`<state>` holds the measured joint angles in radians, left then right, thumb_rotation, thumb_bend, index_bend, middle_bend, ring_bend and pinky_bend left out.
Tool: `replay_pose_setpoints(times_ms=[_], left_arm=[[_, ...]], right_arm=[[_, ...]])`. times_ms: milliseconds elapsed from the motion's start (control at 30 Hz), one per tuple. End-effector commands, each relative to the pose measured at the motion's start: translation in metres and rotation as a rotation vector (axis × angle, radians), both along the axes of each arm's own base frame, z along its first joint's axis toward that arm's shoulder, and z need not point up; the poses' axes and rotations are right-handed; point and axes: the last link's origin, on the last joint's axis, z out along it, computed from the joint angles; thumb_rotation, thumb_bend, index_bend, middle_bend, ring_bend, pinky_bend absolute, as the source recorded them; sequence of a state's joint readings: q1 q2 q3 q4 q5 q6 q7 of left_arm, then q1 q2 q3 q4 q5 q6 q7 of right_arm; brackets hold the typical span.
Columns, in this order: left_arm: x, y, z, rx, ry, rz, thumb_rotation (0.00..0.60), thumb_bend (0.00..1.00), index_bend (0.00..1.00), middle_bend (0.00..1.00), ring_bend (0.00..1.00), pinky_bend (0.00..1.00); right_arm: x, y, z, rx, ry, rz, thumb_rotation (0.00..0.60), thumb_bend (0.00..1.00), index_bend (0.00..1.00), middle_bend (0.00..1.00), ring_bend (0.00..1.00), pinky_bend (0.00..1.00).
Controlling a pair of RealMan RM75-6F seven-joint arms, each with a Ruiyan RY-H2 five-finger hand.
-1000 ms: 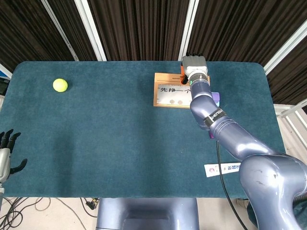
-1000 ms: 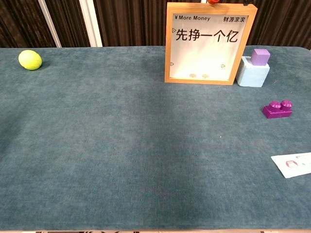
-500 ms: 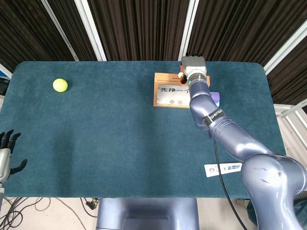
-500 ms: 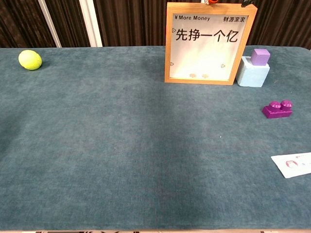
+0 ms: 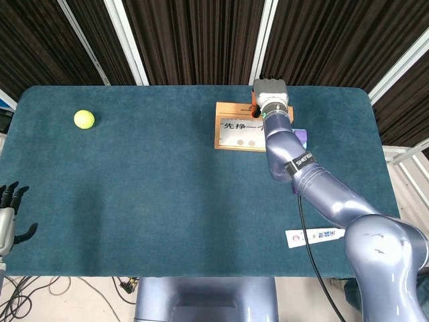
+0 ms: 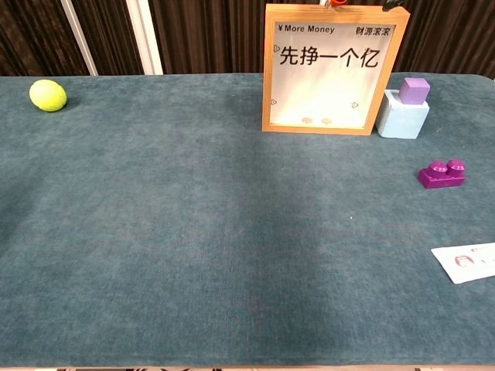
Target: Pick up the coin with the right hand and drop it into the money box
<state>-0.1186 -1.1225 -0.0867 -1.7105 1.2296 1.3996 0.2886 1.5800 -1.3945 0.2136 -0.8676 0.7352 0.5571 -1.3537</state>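
Observation:
The money box (image 5: 234, 127) is a wooden frame with a white front (image 6: 329, 69) and stands at the far middle of the table. Two coins lie at its bottom. My right hand (image 5: 270, 90) hovers over the box's top right corner, its back towards the head camera and its fingers pointing mostly forward. A small orange covering is on one of its fingers right at the box's top edge (image 6: 338, 3). My left hand (image 5: 8, 215) hangs off the table's near left corner, fingers apart, holding nothing.
A yellow-green tennis ball (image 6: 48, 95) lies far left. Right of the box stands a light blue block (image 6: 404, 117) with a purple cube (image 6: 414, 90) on top. A purple brick (image 6: 442, 174) and a white card (image 6: 466, 263) lie nearer on the right.
The right hand stays over the box's top edge; a small pale bit showed at its fingertips half a second ago. The left hand has not moved.

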Motion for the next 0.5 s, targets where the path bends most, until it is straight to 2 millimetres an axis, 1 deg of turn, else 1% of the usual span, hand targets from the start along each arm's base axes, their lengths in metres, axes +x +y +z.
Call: replay_pose_setpoints(times_ms=[33, 333, 433, 500], left_arm=[[0.0, 0.0, 0.0, 0.0, -0.001, 0.001, 0.6, 0.25, 0.15, 0.03, 0.0, 0.0], [0.0, 0.0, 0.0, -0.002, -0.001, 0.001, 0.6, 0.25, 0.15, 0.03, 0.0, 0.0], [0.0, 0.0, 0.0, -0.001, 0.001, 0.0, 0.6, 0.25, 0.15, 0.03, 0.0, 0.0], [0.0, 0.0, 0.0, -0.001, 0.002, 0.001, 0.6, 0.25, 0.15, 0.03, 0.0, 0.0]], right_arm=[[0.0, 0.0, 0.002, -0.002, -0.003, -0.002, 0.6, 0.51, 0.45, 0.0, 0.0, 0.0], [0.001, 0.004, 0.006, 0.009, -0.016, -0.012, 0.6, 0.51, 0.36, 0.0, 0.0, 0.0], [0.005, 0.005, 0.008, 0.015, -0.029, 0.002, 0.6, 0.51, 0.33, 0.0, 0.0, 0.0], [0.01, 0.005, 0.013, 0.004, -0.017, 0.035, 0.6, 0.51, 0.33, 0.0, 0.0, 0.0]])
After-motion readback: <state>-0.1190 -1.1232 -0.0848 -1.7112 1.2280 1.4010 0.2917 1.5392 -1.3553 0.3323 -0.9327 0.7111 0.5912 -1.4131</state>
